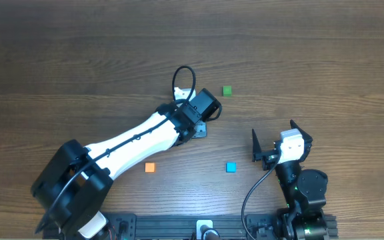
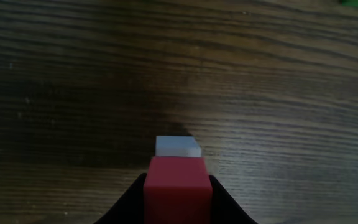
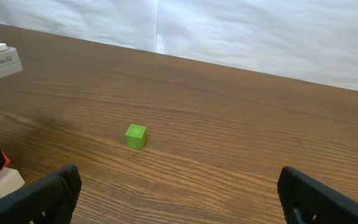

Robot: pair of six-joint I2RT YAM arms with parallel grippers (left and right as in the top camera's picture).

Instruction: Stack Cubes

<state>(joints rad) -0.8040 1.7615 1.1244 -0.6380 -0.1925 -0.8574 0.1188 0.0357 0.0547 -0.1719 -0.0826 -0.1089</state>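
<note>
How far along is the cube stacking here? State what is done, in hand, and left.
Done: no finished, released stack yet. In hand: the left gripper is shut on the red cube, apparently sitting on the white cube. Left: letting go, then adding the green cube, orange cube and blue cube, each lying alone on the table. The right gripper is open and holds nothing.
</note>
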